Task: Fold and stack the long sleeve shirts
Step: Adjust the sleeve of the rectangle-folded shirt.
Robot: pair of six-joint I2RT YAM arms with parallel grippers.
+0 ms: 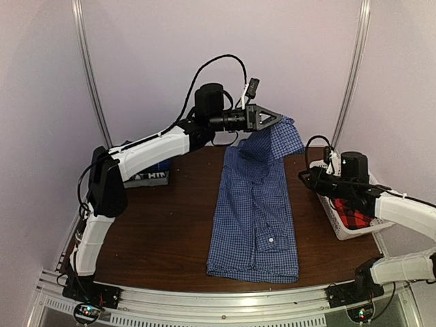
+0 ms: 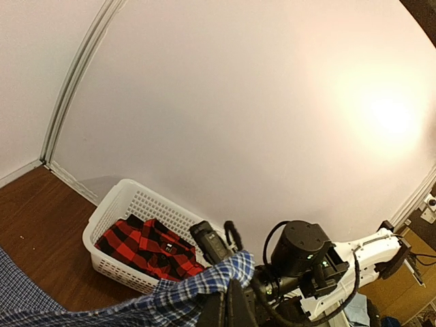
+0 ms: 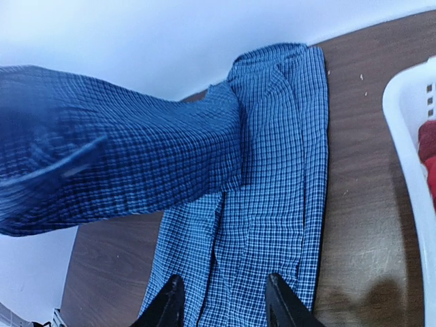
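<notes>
1 red shirt (image 2: 146, 248) lies in basket (image 2: 117, 204).

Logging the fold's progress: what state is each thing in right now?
blue checked shirt: folded lengthwise on the table, far end raised.
left end effector: shut on the shirt's far end.
right end effector: open, holding nothing.
red plaid shirt: lying in the white basket.

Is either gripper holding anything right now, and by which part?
The left gripper grips the blue checked shirt by its raised far end. The right gripper is open, holding nothing.
</notes>
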